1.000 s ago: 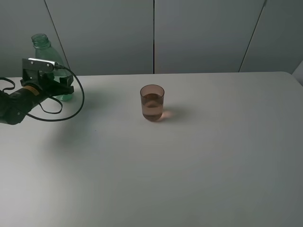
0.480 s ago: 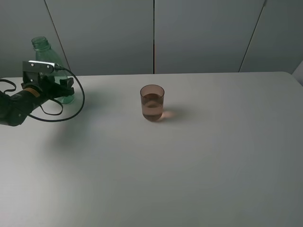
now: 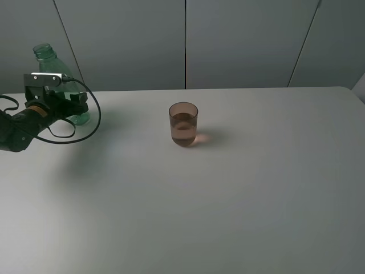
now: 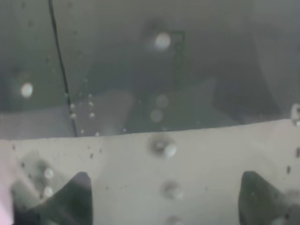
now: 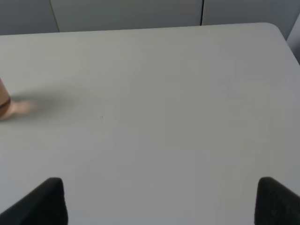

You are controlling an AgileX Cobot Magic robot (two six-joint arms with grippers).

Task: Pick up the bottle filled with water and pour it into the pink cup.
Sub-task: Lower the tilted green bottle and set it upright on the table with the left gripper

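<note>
The green transparent bottle stands at the far left of the white table, its neck leaning slightly left. My left gripper is shut around its lower body. In the left wrist view the bottle's wall with droplets fills the picture between the dark fingertips. The pink cup stands upright near the table's middle with some liquid in it, well to the right of the bottle. Its edge shows in the right wrist view. My right gripper is open and empty over bare table.
A black cable loops from the left wrist over the table beside the bottle. Grey wall panels stand behind the table's far edge. The table's right corner shows in the right wrist view.
The bottle's neck has shifted a little to the left with my left gripper around it. The cup has not moved.
</note>
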